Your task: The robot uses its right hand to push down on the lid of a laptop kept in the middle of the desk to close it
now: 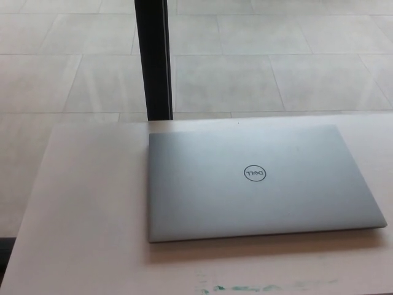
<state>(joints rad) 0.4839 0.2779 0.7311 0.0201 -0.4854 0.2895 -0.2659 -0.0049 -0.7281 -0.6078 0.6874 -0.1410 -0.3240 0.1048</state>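
Where the desk [86, 203] ends: laptop [258, 178], lid down, fully visible.

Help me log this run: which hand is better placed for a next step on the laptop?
Neither hand is in view, so placement cannot be judged. The laptop already lies shut flat on the desk; no push looks needed.

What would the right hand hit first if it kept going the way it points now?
Cannot say: neither hand is in the head view, so no heading shows. The laptop lies shut and flat on the desk, with nothing else on the desk in view.
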